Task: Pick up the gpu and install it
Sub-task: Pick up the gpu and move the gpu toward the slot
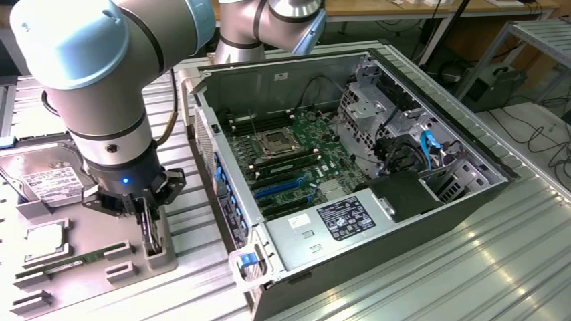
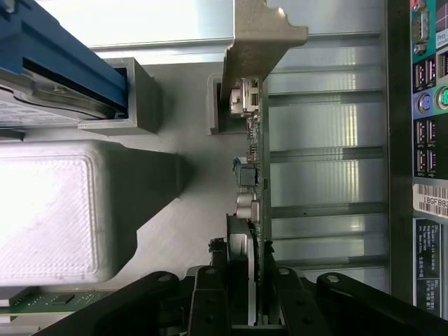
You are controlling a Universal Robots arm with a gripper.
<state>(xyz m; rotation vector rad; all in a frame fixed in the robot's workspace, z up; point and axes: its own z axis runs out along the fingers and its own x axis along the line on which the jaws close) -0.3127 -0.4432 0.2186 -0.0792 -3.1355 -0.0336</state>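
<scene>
The gpu (image 2: 253, 175) stands on its edge in a grey holder slot (image 1: 160, 257) on the parts tray, left of the open computer case (image 1: 464, 200) in the exterior view. In the wrist view I see it edge-on, a thin green board with small parts and a silver bracket (image 2: 262, 35) at the far end. My gripper (image 2: 253, 294) points straight down over it. One black finger (image 2: 210, 301) sits on each side of the card and they press on it. In the exterior view the gripper (image 1: 150, 224) covers most of the card.
The case lies on its side with the motherboard (image 1: 295, 160) and blue slots (image 1: 281, 190) exposed. The grey tray (image 1: 89, 294) also holds a silver hard drive (image 1: 49, 174), a processor chip (image 1: 45, 241) and a narrow memory stick (image 1: 76, 261). The case's port panel (image 2: 427, 105) is well to the right of the card.
</scene>
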